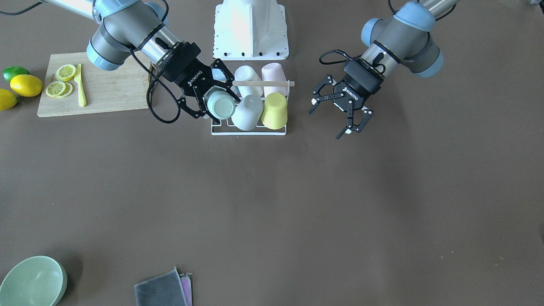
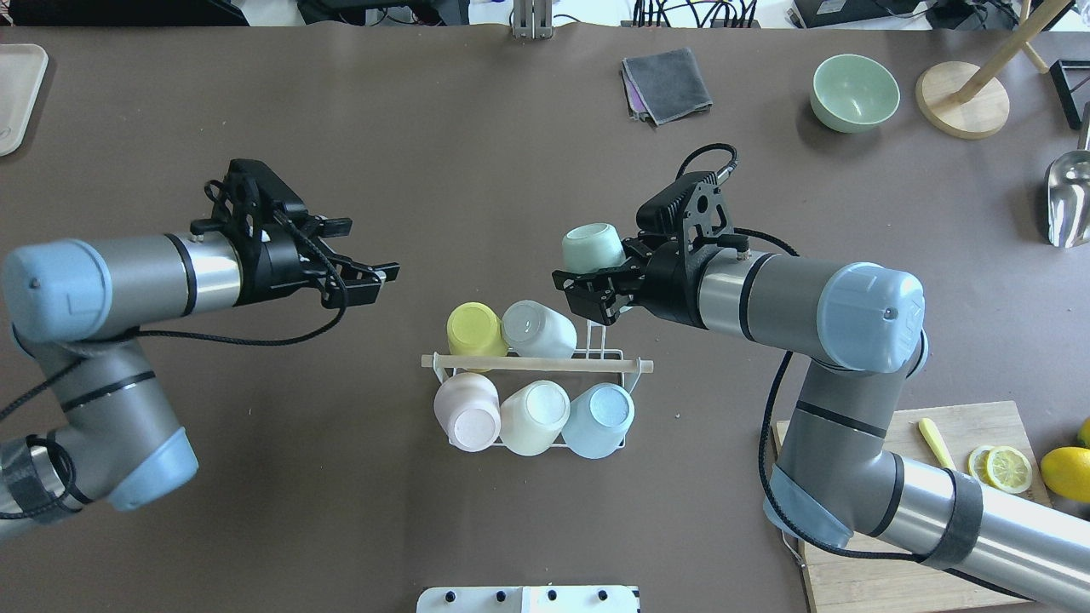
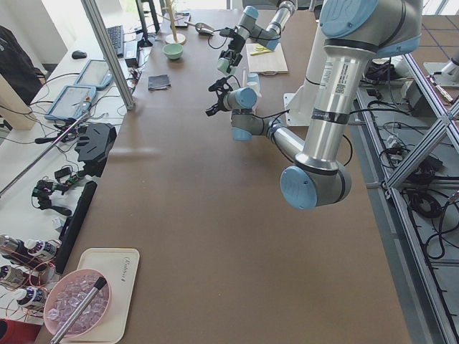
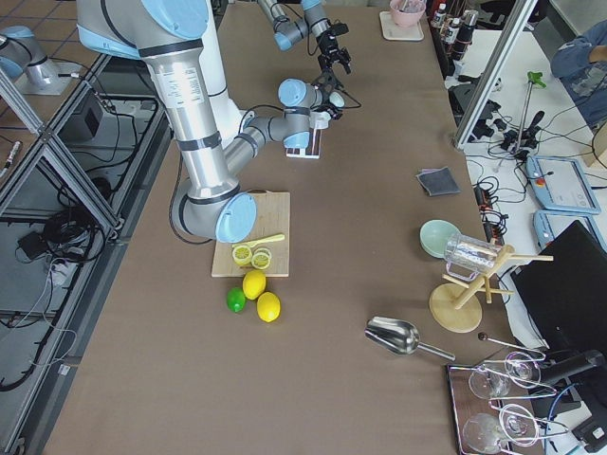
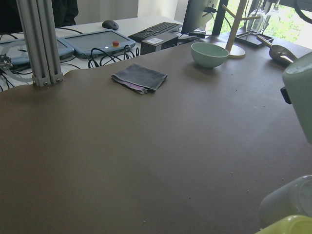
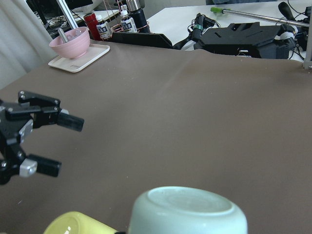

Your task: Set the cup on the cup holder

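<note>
The cup holder (image 2: 628,364) is a white wire rack with a wooden rod (image 2: 536,364) across its top, near the robot's base. It holds yellow (image 2: 473,329), white (image 2: 538,329), pink (image 2: 466,410), cream (image 2: 534,415) and blue (image 2: 599,419) cups, all upside down. My right gripper (image 2: 596,264) is shut on a pale green cup (image 2: 593,247), held bottom-up just above the rack's far right corner; it also shows in the front view (image 1: 221,106). My left gripper (image 2: 373,249) is open and empty, left of the rack.
A cutting board (image 1: 106,91) with lemon slices and a yellow knife (image 1: 80,87) lies on the robot's right, lemons (image 1: 26,85) beside it. A green bowl (image 2: 854,92), grey cloth (image 2: 667,83), wooden stand (image 2: 962,98) and metal scoop (image 2: 1069,200) are at the far side.
</note>
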Controlling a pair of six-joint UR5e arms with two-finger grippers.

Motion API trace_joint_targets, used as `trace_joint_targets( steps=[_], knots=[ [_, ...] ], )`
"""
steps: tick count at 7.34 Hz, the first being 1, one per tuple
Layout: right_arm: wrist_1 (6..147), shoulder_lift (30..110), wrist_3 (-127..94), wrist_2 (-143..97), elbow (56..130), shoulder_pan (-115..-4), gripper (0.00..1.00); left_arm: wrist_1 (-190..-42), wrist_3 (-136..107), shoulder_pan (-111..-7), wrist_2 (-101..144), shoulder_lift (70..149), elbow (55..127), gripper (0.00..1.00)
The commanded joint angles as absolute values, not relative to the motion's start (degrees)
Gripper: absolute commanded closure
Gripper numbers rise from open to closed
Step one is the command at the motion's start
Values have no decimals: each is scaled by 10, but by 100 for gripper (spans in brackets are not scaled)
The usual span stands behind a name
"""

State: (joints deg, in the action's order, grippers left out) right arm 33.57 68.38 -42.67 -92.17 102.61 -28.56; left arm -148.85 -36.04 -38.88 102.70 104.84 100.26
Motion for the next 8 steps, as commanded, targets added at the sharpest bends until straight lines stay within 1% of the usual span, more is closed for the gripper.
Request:
trace_joint_targets(
  steps=[1,2,3,4,5,6,7,8],
  knots=[
    [336,686,-420,-899,1026,-270,100,-1374,-363,-513,1246,1028,1000,1],
    [336,686,-420,-893,1027,-265,100,-1341,-362,-531,1292,1010,995,1],
    [336,687,-420,-887,1026,-261,100,-1269,-355,-562,1330,991,1001,1],
    [336,687,-420,-886,1026,-258,100,-1193,-354,-582,1372,992,1006,1],
    [336,689,-420,-886,1026,-257,100,-1141,-353,-586,1374,984,1008,1],
    [336,693,-420,-882,1027,-253,100,-1106,-353,-592,1371,958,1004,1],
    [335,698,-420,-871,1029,-246,100,-1042,-352,-613,1354,954,1000,1],
    [334,699,-421,-869,1029,-243,100,-952,-307,-660,1353,948,1006,1]
  ],
)
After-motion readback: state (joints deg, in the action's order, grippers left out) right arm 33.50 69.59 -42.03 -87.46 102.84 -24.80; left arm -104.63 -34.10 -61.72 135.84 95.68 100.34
